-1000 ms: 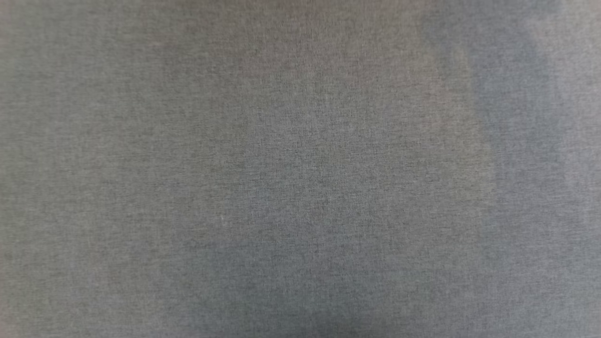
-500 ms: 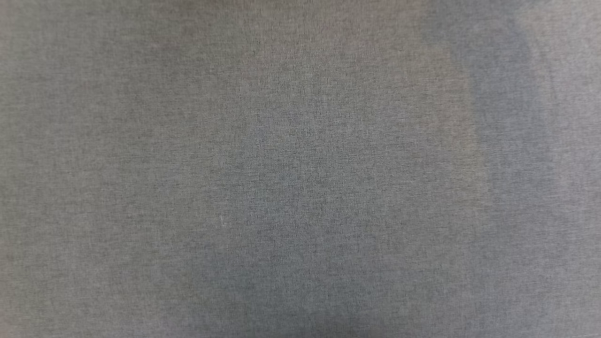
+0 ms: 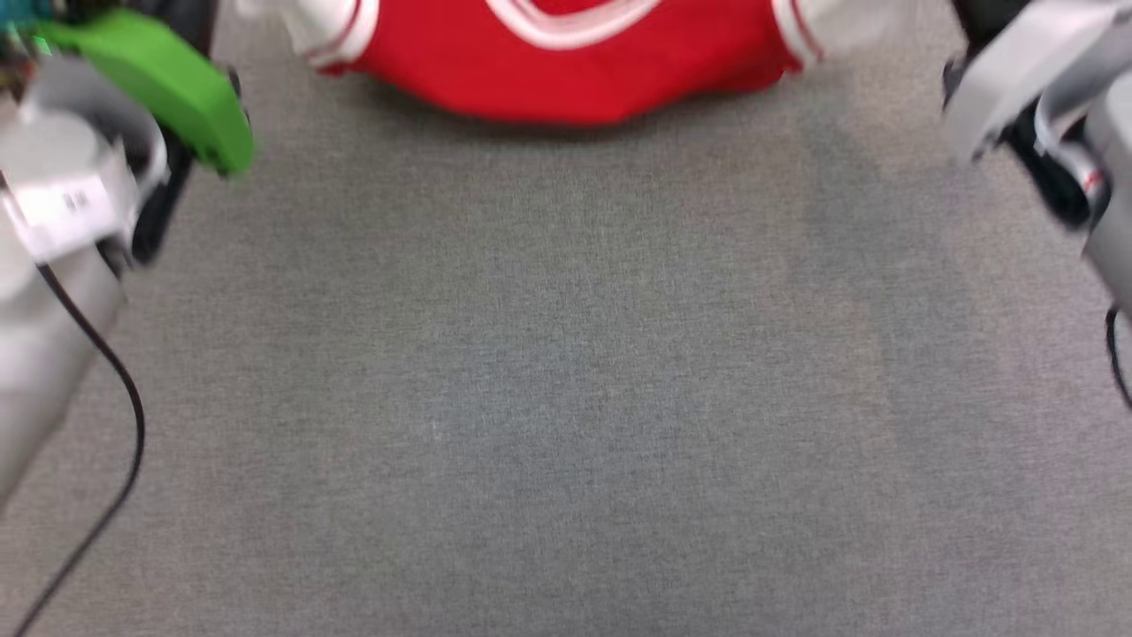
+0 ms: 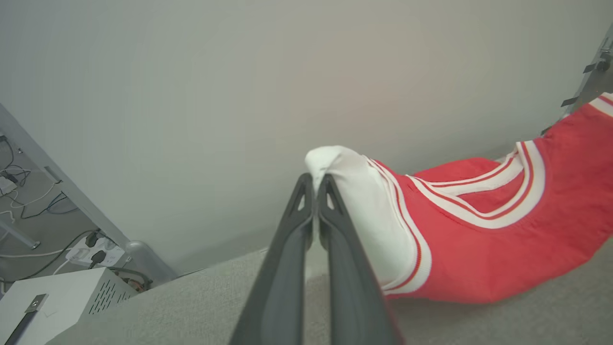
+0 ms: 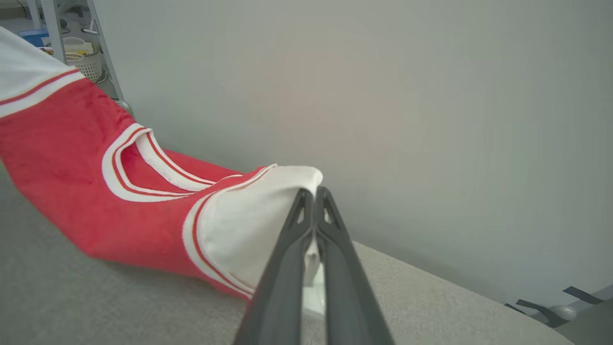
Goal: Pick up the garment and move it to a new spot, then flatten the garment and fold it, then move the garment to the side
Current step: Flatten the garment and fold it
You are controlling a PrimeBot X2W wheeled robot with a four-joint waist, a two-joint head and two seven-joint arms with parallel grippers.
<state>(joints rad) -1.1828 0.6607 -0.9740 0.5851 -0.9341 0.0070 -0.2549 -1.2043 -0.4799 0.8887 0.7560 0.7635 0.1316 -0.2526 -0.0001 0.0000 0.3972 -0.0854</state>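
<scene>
The garment [image 3: 566,71], red with white sleeves and striped trim, lies blurred along the top edge of the head view, its lower part resting on the grey cloth. In the left wrist view my left gripper [image 4: 315,184] is shut on one white sleeve [image 4: 368,206], holding it up. In the right wrist view my right gripper [image 5: 313,196] is shut on the other white sleeve [image 5: 249,225]. The red body [image 5: 62,167] and collar [image 4: 498,201] sag between the two grips. My pale forearms stand at the left [image 3: 62,203] and right [image 3: 1052,97] of the head view.
A grey cloth-covered table [image 3: 566,398] spreads in front of me, with a plain wall behind it. A black cable [image 3: 133,425] hangs from my left arm. A white box [image 4: 57,302] and power strip sit below the table's left end; a shelf with a basket [image 5: 81,57] stands far off.
Earlier the head view held bare grey cloth. Now the whole picture has shifted, bringing the red garment in at the top and both forearms in at the sides.
</scene>
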